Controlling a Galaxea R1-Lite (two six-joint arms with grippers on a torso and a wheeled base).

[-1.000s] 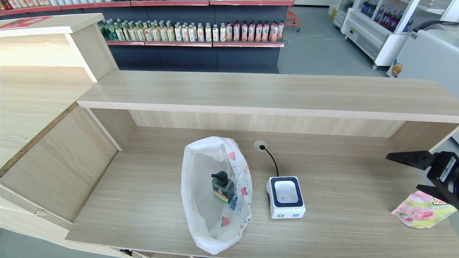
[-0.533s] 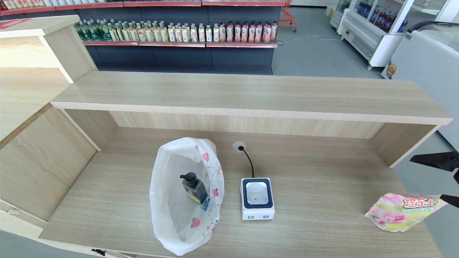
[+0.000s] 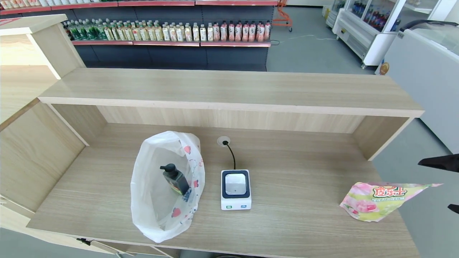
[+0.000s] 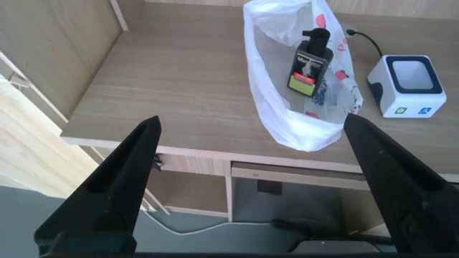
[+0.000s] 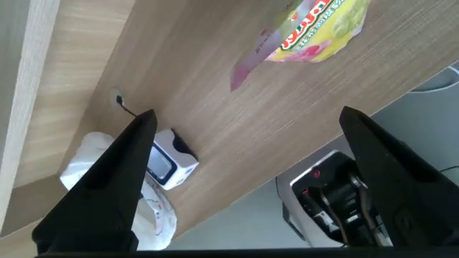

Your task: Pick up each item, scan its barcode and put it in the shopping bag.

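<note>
Pouch (image 3: 380, 200) lies at the counter's (image 3: 304, 172) right edge, near my right fingers (image 3: 437, 163), spread and empty. My left fingers (image 4: 115, 186) are spread too; the shopping bag (image 3: 143, 200) holds a pump bottle (image 3: 175, 179).

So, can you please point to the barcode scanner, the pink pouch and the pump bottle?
barcode scanner (image 3: 235, 184), head view, on its glass window.
pink pouch (image 3: 376, 201), head view, on the middle of its printed front.
pump bottle (image 3: 178, 182), head view, on its dark body.
</note>
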